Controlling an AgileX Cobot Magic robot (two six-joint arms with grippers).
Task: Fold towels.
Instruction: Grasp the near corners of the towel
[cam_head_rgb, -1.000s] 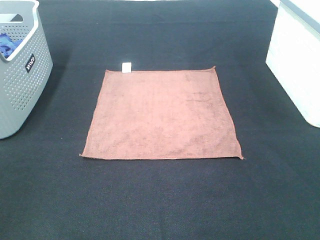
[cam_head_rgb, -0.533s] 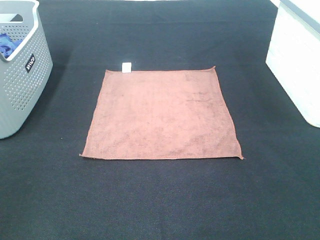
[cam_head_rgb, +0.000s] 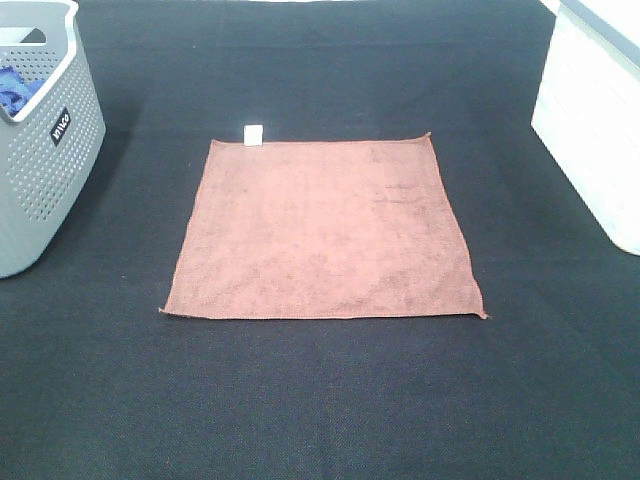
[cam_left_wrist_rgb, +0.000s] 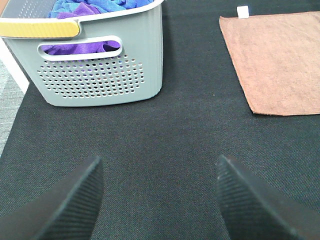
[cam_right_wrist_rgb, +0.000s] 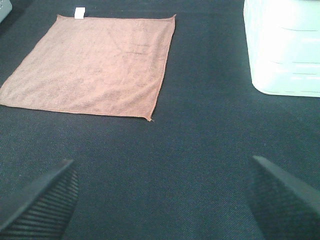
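At the centre of the overhead frame the towel (cam_head_rgb: 325, 230) lies spread flat in a single layer on the black table mat (cam_head_rgb: 320, 410). All four corners are out, and its small white tag (cam_head_rgb: 254, 133) pokes from the top edge near the cloth's upper-left corner.

Nothing has changed over the last second. The towel sits in exactly the same place, with the same faint creases towards its upper right, and no arm has entered the overhead view. The grey basket (cam_head_rgb: 50, 150) at the left edge of the frame, with a blue cloth (cam_head_rgb: 12, 90) showing inside its rim, has not moved. Nor has the white bin (cam_head_rgb: 590, 130) at the right edge.

Both arms hang clear of the cloth. The left gripper (cam_left_wrist_rgb: 159, 160) has its fingers spread apart over bare mat and holds nothing; the basket and one side of the towel lie ahead of it. The right gripper (cam_right_wrist_rgb: 162, 161) is also spread wide and empty, over bare mat and well short of the towel.

For the task, this stillness reads as a starting pause: no fold has been made and no edge lifted. The likely next step is for the two grippers to reach the towel's lower corners, pinch them, and carry that edge over to the top one.
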